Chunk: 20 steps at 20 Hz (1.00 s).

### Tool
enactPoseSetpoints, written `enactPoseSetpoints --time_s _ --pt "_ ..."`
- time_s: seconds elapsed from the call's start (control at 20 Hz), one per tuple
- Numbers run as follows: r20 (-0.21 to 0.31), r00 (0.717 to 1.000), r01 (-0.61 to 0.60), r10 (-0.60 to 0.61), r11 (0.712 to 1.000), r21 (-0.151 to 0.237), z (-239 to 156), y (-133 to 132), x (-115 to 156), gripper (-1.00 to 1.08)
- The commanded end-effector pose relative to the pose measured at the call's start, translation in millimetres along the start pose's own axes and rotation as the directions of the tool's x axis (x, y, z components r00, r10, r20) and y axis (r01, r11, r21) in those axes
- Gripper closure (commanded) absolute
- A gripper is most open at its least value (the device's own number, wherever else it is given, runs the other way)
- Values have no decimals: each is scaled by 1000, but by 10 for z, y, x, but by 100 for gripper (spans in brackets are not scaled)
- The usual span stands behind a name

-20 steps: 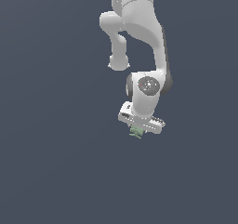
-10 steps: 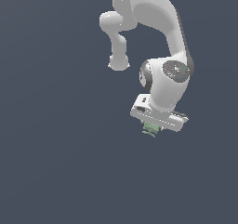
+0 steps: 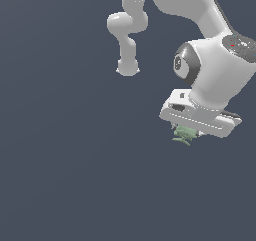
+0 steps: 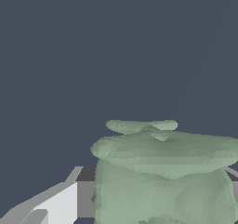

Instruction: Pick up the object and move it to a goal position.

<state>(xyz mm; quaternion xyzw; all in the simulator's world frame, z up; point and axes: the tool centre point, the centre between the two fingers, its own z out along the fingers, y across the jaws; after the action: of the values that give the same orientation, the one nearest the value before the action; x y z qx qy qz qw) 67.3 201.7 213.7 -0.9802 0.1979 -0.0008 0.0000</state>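
In the exterior view, the white arm is seen reaching down from the top of the frame toward the right, with the gripper at right of centre. The pale green object is clamped between the jaws, protruding just below them. In the wrist view, the object fills the lower right, beside one white finger at lower left.

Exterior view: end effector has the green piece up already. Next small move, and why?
Probably keep carrying it sideways without opening. The green piece hangs under the end effector, and the wrist view shows it filling the space by a finger, so the grip looks sound. No goal marker is visible, so I cannot tell the direction to go.
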Motion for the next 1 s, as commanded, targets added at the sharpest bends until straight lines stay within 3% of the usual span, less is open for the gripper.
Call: enactPoseSetpoints --time_s 0.0,0.45,0.95 --pt "1 1000 -1 1 1000 -1 -156 -125 4 108" --pt "1 1000 -1 1 1000 -1 -491 -411 30 108" --pt "1 1000 -1 1 1000 -1 -598 -508 46 108"
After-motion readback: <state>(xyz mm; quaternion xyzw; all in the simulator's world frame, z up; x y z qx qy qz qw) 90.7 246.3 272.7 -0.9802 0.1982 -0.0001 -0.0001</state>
